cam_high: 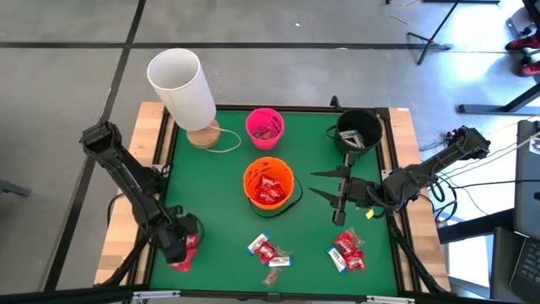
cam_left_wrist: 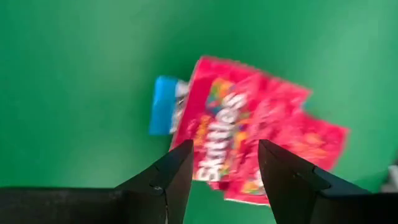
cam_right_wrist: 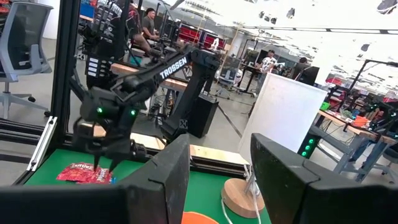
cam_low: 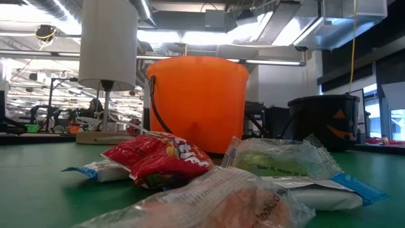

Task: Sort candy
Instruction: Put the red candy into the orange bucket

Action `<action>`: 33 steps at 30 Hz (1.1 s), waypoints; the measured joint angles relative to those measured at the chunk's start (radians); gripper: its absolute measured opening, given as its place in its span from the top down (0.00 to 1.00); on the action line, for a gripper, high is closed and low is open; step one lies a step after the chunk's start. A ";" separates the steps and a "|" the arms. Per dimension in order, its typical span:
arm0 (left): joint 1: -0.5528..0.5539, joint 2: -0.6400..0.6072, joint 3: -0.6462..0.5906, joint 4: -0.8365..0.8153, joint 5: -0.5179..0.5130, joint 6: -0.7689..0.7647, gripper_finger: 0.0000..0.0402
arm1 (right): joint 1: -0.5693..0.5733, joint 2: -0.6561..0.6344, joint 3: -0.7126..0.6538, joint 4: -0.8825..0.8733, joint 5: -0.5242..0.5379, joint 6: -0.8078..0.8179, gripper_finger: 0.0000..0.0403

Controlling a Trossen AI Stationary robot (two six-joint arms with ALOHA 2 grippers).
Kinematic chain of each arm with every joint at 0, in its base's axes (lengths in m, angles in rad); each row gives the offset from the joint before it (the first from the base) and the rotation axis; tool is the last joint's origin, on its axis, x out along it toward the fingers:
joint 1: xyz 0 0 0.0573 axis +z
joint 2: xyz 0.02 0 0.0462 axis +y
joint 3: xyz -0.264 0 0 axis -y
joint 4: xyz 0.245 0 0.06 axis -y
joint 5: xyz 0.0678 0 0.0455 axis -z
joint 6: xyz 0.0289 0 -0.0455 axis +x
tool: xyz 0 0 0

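Note:
Red candy packs (cam_left_wrist: 242, 130) lie flat on the green table mat near its front left corner, with a blue-ended wrapper (cam_left_wrist: 163, 106) beside them. My left gripper (cam_left_wrist: 221, 171) hangs open just above them, pointing down, one finger over each side of a red pack; the right wrist view shows its tips (cam_right_wrist: 102, 163) a little above the packs (cam_right_wrist: 81, 173). Two more candy piles (cam_high: 268, 252) (cam_high: 348, 252) lie near the front edge. My right gripper (cam_high: 337, 196) waits open at mid-right, held level high above the mat.
An orange bucket (cam_high: 270, 186) with red candy stands mid-table, a pink bucket (cam_high: 264, 127) behind it and a black bucket (cam_high: 359, 131) at the far right. A white cylinder (cam_high: 181, 84) on a wooden base stands at the far left. Black rails (cam_high: 409, 245) edge the mat.

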 joint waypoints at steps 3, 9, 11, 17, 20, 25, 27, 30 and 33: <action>0.014 0.000 -0.049 0.057 -0.002 -0.002 0.58 | 0.000 0.000 0.000 0.000 0.000 0.000 0.59; 0.042 -0.004 -0.095 0.130 0.001 0.003 0.58 | 0.000 0.000 0.000 0.000 0.000 0.000 0.59; 0.051 -0.004 -0.097 0.129 0.002 0.013 0.58 | 0.000 0.000 0.000 0.000 0.000 0.000 0.59; 0.089 -0.003 -0.098 0.125 -0.008 0.040 0.73 | 0.000 0.000 0.000 0.002 0.000 0.016 0.59; 0.102 -0.003 -0.098 0.124 -0.008 0.044 0.85 | 0.000 0.000 0.000 0.002 0.000 0.017 0.59; 0.115 -0.009 -0.081 0.123 -0.012 0.066 0.99 | 0.000 0.000 0.000 0.002 0.000 0.017 0.59; 0.122 -0.023 -0.052 0.077 -0.026 0.096 1.00 | 0.000 0.000 0.000 0.002 0.000 0.017 0.59; 0.137 -0.048 0.047 -0.028 -0.060 0.130 1.00 | -0.002 0.000 0.000 0.005 0.003 0.010 0.59; 0.149 -0.058 0.163 -0.180 -0.127 0.182 1.00 | -0.002 0.000 0.000 0.007 0.023 -0.001 0.59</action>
